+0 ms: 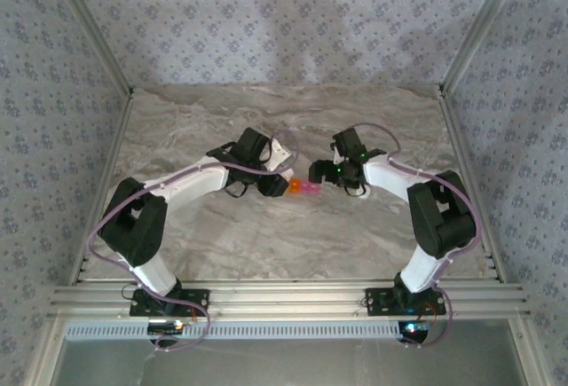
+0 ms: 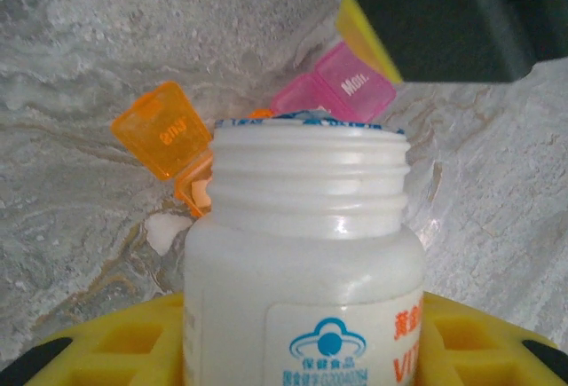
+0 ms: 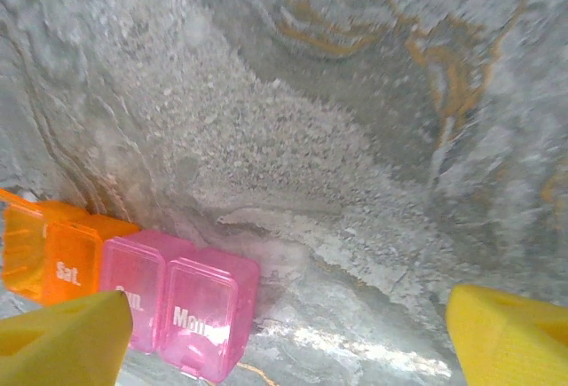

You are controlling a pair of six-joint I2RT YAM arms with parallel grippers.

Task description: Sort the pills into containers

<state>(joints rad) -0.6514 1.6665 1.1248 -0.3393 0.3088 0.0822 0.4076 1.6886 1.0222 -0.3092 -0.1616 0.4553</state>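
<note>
Marbled bench point(image 1: 266, 129) carries the pill containers point(image 3: 142, 293), likely light and slippery, between your tools. Your left tool point(image 2: 302, 350) clasps the uncapped white bottle point(image 2: 306, 217); your right tool point(image 3: 288, 342) gapes empty. Steady them by their outer walls.

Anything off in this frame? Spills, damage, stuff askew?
No spill or damage visible. One asymmetry: the orange lid stands flipped open, while the pink compartments look shut. The white bottle is uncapped, its mouth near them.
</note>
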